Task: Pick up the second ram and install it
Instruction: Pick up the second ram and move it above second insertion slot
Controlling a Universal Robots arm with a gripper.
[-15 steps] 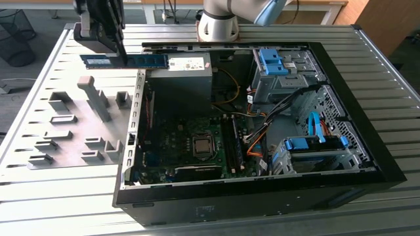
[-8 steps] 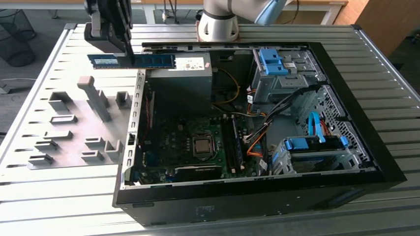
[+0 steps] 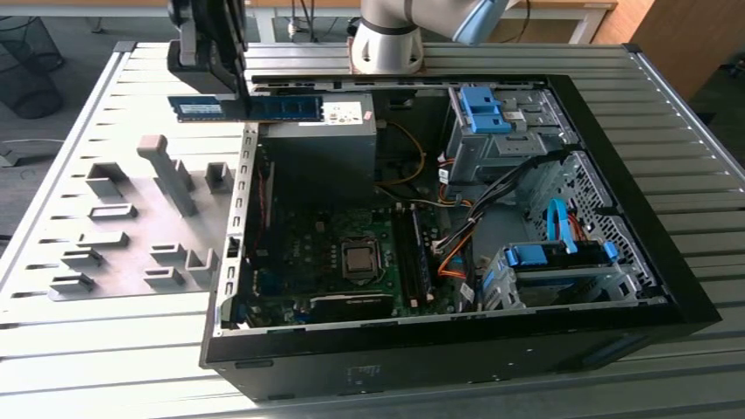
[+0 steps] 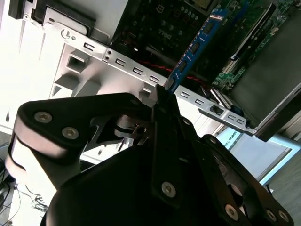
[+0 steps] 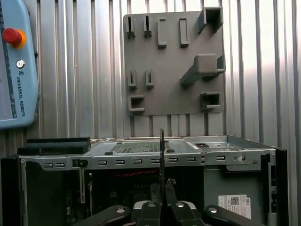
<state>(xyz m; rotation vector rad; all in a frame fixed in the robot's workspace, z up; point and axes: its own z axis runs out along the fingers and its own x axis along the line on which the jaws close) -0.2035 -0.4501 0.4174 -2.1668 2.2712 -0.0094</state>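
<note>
A: What's the hand got?
B: I see the black hand clamped on the second ram, a long thin blue-green circuit-board strip with black chips, held level, long edge down
A: Where is it?
B: Over a corner of the open black computer case on the slatted grey metal desk, just by the grey power supply box

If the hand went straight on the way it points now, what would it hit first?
Probably the case's slotted metal rim: the second ram in the hand crosses above it, so the ram would touch first. Depth is unclear.
</note>
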